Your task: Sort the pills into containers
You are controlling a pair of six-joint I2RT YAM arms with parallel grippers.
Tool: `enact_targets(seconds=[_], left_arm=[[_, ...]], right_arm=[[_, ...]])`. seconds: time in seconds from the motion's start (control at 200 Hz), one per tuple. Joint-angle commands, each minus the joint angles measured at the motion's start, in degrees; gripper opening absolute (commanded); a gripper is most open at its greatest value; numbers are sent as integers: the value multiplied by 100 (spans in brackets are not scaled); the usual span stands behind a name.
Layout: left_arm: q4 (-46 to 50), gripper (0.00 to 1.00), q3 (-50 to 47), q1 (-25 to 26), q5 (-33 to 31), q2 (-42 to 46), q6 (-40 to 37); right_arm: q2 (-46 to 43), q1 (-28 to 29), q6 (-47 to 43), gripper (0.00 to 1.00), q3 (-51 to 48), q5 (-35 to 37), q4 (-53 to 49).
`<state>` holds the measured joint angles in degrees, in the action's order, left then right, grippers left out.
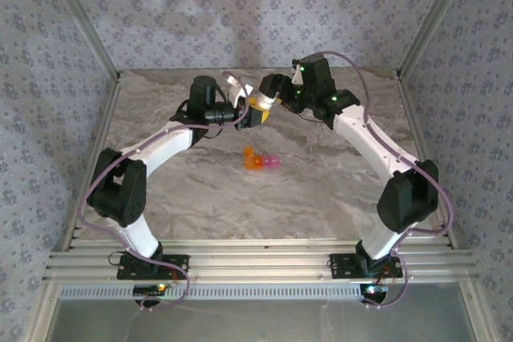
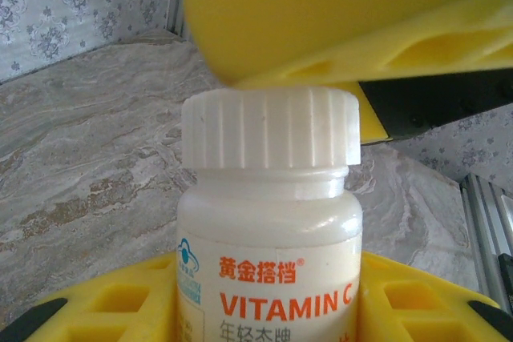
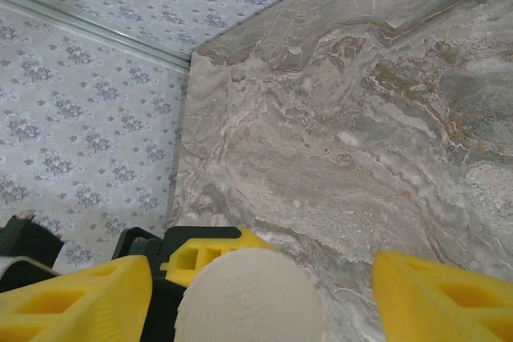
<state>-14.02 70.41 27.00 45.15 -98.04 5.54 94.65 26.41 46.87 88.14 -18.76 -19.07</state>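
Note:
A white pill bottle (image 2: 268, 270) with a ribbed white cap (image 2: 271, 127) and an orange "VITAMIN C" label stands upright between yellow fingers (image 2: 120, 306); my left gripper (image 2: 268, 310) is shut on its body. It hangs above the far middle of the table, where the left gripper (image 1: 252, 112) meets my right gripper (image 1: 273, 90). From above, the right gripper (image 3: 260, 298) straddles the cap (image 3: 250, 298), open, with a gap at each finger (image 3: 445, 298). The containers (image 1: 260, 160), an orange and pink strip, lie mid-table, apart from both grippers. The pills are hidden.
The marble table (image 1: 321, 190) is walled by patterned panels with metal posts at the corners. Both arm bases sit on the aluminium rail (image 1: 256, 266) at the near edge. The table's far left corner (image 3: 192, 58) lies well to the left of the right gripper.

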Motion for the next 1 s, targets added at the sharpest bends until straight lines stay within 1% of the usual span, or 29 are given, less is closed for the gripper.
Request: enact_targets(seconds=[0.0, 0.085, 0.505, 0.585, 0.73, 0.875, 0.995], left_arm=[[-48, 0, 60, 24, 32, 167, -113], [-56, 0, 69, 21, 37, 146, -106], [-118, 0, 157, 23, 65, 57, -36], [-118, 0, 172, 24, 73, 50, -35], [-135, 0, 201, 24, 49, 39, -10], [-183, 0, 209, 22, 55, 22, 60], [-250, 0, 262, -12, 243, -4, 238]], right_arm=[[107, 34, 44, 70, 260, 51, -106], [141, 32, 28, 67, 295, 10, -101], [212, 76, -20, 63, 292, -152, -123], [226, 76, -29, 59, 292, -184, -113], [244, 90, -26, 47, 300, -258, -90], [241, 88, -50, 39, 316, -383, -58], [204, 6, -221, 35, 287, -662, 58]])
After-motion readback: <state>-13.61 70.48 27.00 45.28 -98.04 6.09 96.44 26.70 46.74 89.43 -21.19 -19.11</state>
